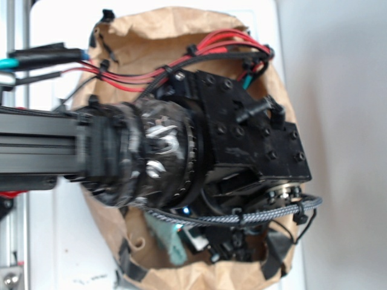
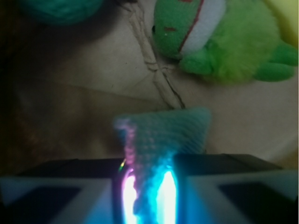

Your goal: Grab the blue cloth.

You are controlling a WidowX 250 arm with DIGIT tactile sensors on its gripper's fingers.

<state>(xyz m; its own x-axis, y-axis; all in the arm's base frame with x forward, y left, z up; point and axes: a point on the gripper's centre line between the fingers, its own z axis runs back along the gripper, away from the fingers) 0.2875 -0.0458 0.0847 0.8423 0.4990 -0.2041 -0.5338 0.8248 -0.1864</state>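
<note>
The hand (image 2: 148, 196) was closed on a bunched fold of the blue cloth (image 2: 163, 133), a soft, light knit best pinched at a raised ridge.

One blue cloth (image 2: 163, 135), one green plush toy (image 2: 219, 39), one teal ball (image 2: 58, 10).

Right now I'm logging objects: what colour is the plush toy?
Bright green plush toy with a white patch, clearest in the wrist view.
</note>
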